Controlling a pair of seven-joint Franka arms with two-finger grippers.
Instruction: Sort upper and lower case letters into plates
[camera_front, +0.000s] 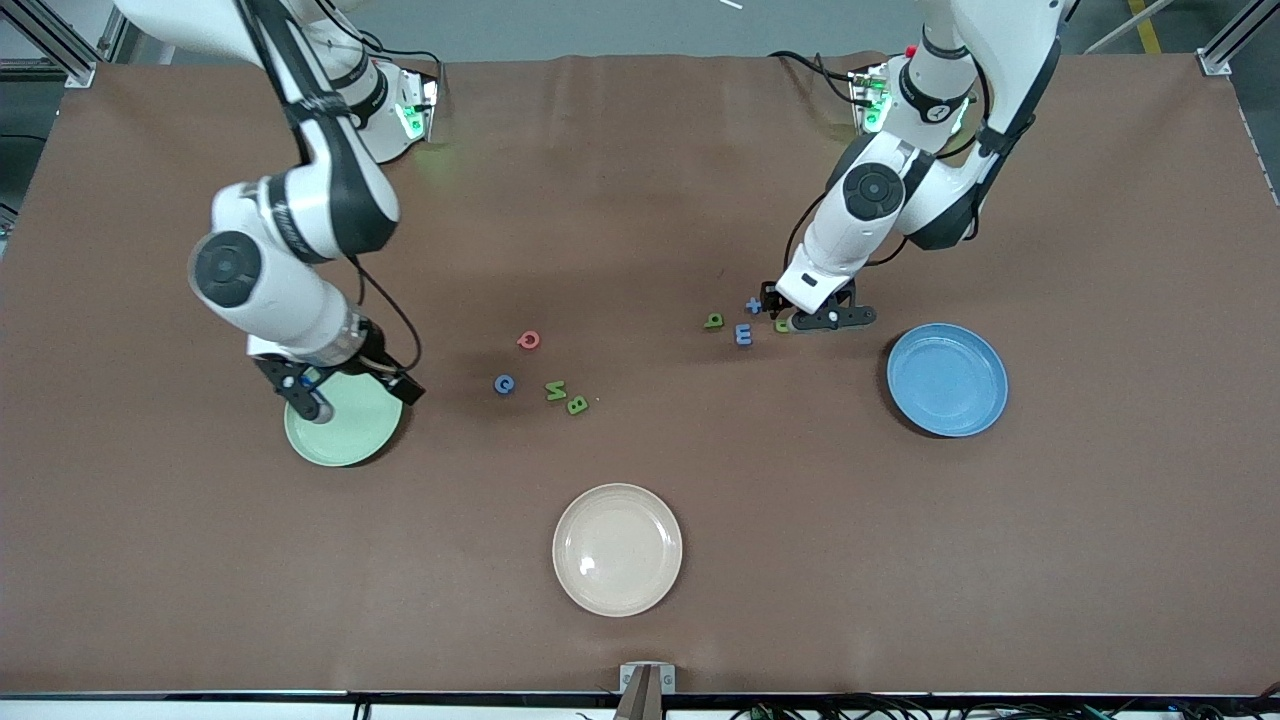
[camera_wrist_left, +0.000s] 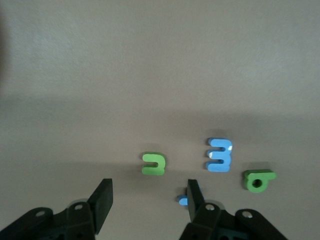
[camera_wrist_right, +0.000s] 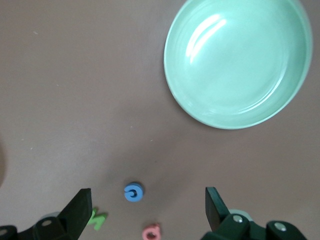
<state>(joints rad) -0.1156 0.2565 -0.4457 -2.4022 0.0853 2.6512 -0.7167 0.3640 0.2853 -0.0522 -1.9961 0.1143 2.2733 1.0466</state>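
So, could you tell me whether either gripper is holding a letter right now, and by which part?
Nothing is held. The left gripper has its fingers apart above the green letter; the right gripper is open over the table.

Even overhead light, soft shadows; the left wrist view looks somewhat blurred.

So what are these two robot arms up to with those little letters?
They are sorting small chunky letters into plates. The left gripper is low over a cluster of letters, its fingers apart above a small green letter, not yet gripping it. The right gripper hangs open over the pale mint green plate. The sky blue plate and a cream-beige plate hold nothing; every letter visible lies on the brown table.
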